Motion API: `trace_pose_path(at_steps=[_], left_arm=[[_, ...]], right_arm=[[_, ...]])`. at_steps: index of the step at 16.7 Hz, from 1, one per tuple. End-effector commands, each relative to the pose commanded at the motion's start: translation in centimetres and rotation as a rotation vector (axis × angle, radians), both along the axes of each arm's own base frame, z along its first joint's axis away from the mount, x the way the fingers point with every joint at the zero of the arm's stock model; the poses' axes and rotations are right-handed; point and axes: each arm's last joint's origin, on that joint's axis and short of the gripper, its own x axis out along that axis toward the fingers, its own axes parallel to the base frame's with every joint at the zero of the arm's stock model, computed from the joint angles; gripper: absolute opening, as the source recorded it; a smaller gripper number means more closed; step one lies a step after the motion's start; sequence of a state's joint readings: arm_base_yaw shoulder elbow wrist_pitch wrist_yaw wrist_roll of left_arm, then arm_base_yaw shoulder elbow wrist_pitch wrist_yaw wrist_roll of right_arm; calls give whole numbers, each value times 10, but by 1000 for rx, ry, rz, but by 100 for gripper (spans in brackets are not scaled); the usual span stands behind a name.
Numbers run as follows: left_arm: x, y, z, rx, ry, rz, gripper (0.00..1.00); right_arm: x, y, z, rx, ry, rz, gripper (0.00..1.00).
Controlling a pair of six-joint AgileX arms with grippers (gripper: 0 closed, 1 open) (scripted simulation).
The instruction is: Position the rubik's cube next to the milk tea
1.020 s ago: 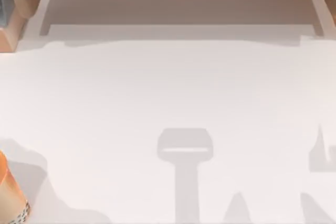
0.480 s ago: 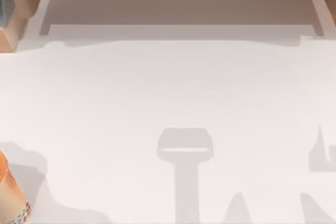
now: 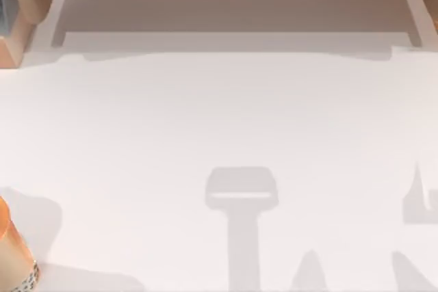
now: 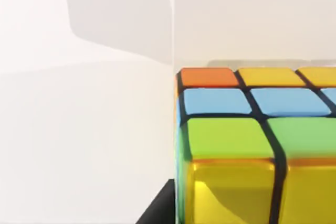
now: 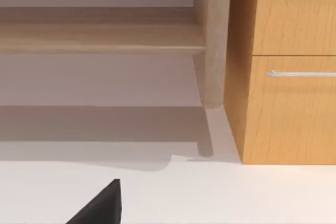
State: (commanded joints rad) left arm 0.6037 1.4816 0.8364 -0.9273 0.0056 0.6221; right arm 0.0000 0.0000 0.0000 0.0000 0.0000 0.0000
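Left wrist view: the rubik's cube (image 4: 252, 145) lies immediately ahead of the left gripper, so close that its orange, yellow, blue and green tiles take up the lower right of the picture. A dark sliver (image 4: 157, 211) beside the cube's lower corner is probably part of one finger of that gripper. Whether the left gripper is spread around the cube, clamped on it, or merely beside it cannot be told, and contact cannot be judged either. Past the cube, the white table (image 4: 79, 140) runs away bare under a soft shadow.

Right wrist view: a black wedge (image 5: 100, 205) at the near edge is likely a finger of the right gripper; its spread cannot be told. Ahead of it lie the table edge, a wooden shelf rail (image 5: 100, 35) and a cabinet with a drawer handle (image 5: 299, 73), with no task object near, which suggests this arm is parked.

Top view: the milk tea (image 3: 14, 254) stands at the lower left corner of the table, partly cut by the picture's edge.

Progress, as a judgement: the approach to the cube looks complete or nearly so. Still to do are securing it, if that is not yet done, carrying it to the cup and setting it down just beside it.
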Motion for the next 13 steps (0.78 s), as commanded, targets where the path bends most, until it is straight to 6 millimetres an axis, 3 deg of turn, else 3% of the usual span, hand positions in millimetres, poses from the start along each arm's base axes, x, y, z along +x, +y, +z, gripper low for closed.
trace_pose_path(at_steps=[3, 13], left_arm=[[0, 0, 0, 0, 0, 0, 0], [0, 0, 0, 0, 0, 0, 75]], right_arm=[[0, 0, 0, 0, 0, 0, 100], [0, 0, 0, 0, 0, 0, 100]])
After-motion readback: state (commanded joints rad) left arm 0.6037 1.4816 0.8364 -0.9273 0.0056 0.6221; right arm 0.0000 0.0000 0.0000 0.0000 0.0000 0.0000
